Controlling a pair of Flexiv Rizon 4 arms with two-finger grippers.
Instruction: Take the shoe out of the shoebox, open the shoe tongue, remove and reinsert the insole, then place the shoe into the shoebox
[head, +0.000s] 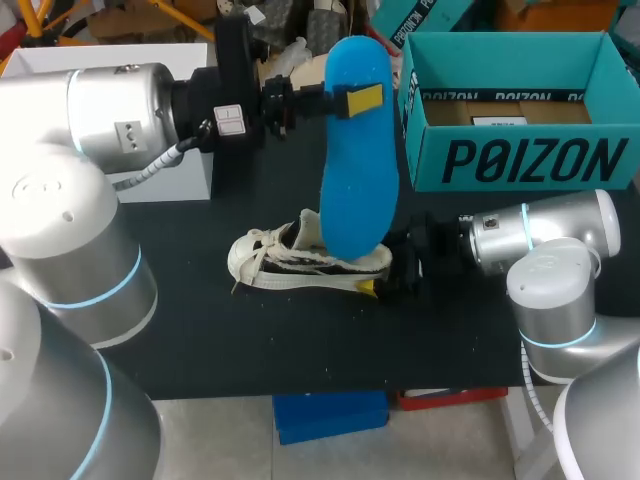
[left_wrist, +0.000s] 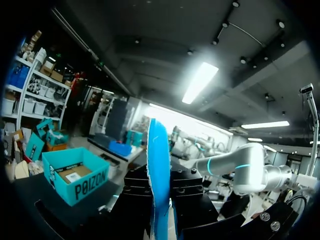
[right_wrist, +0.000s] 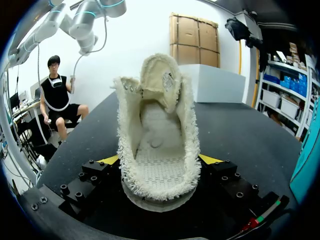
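Showing a black table (head: 200, 340) with two robot arms at work on a cream shoe (head: 300, 265), which stands upright near the middle. The right gripper (head: 385, 278) is clamped on the shoe's heel end. In its own wrist view both yellow tips press against the sides of the shoe (right_wrist: 159, 150) and the tongue (right_wrist: 161, 75) stands pulled up. The left gripper (head: 352, 100) is closed on a blue insole (head: 358, 180), holding it on end above the shoe and gripping it in its upper part. The teal shoebox (head: 520, 160) sits open at the far right of the table.

The insole looks thin, light and bendy, so it will likely flex if pushed from one end; a hold nearer the leading end should steer it better. The shoe seems soft and fuzzy-edged and apt to squash, so the firmer sole at the heel is the safer hold.

Seen from the head camera, the insole's lower end overlaps the shoe, so the gap between them cannot be judged. No blue shows inside the shoe. In the left wrist view the insole (left_wrist: 158, 170) appears edge-on and the left gripper (left_wrist: 159, 200) hides its yellow tips.
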